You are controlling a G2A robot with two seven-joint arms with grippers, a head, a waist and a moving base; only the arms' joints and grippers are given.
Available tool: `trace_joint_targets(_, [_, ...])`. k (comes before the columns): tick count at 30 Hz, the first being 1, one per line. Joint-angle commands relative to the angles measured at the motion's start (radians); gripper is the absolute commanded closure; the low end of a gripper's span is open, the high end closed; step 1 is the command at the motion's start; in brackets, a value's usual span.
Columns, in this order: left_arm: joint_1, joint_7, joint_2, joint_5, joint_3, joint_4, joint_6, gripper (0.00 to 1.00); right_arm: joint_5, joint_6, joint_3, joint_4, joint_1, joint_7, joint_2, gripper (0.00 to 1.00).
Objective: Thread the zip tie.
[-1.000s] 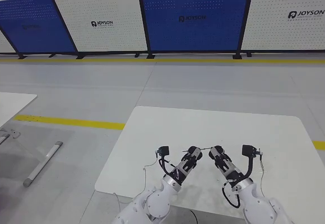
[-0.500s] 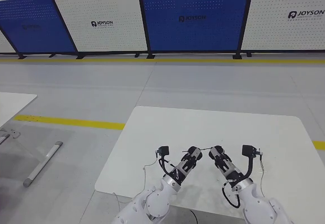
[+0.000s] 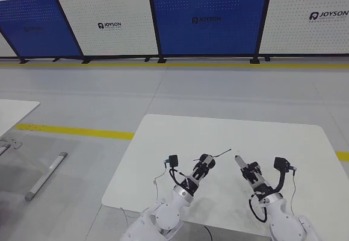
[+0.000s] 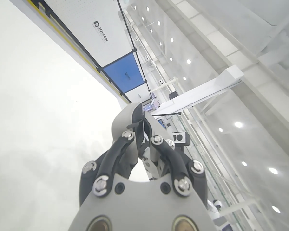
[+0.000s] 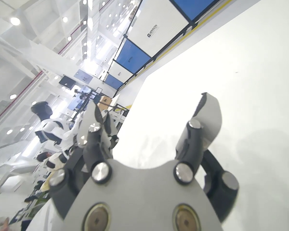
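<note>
left fingers point(image 4: 124, 120) pinch zip tie point(image 3: 222, 153) | right fingers point(image 5: 210, 111) wide, empty | both over table point(image 3: 271, 135) middle, well apart

The table point(image 3: 234, 135) is white, with a plain flat top and rounded corners. In the top view it takes the lower middle and lower right of the frame. Its far edge runs across at about mid height, and its left edge slants down toward the lower left. In the left wrist view the top covers the left side, and a tiny dark speck point(image 4: 76, 101) lies on it. In the right wrist view a similar small mark point(image 5: 236, 72) lies on the top, in the upper right. What they are I cannot tell.
</note>
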Motion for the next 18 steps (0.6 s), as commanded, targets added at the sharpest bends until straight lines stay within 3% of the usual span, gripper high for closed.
trace_joint_targets(1, [0.004, -0.029, 0.002, -0.025, -0.008, -0.007, 0.0, 1.0, -0.053, 0.053, -0.008, 0.004, 0.006, -0.015, -0.001, 0.0])
trace_joint_targets(8, [0.004, -0.029, 0.002, -0.025, -0.008, -0.007, 0.0, 1.0, -0.057, 0.051, -0.009, 0.004, 0.007, -0.017, -0.001, 0.0])
trace_joint_targets(11, [0.004, -0.023, 0.002, -0.021, -0.008, -0.009, 0.009, 1.0, -0.117, 0.036, -0.019, 0.006, 0.009, -0.016, 0.0, 0.0])
trace_joint_targets(18, [0.011, -0.083, 0.004, -0.108, -0.026, -0.023, 0.0, 1.0, -0.262, -0.045, -0.031, 0.028, 0.033, 0.093, 0.013, 0.0])
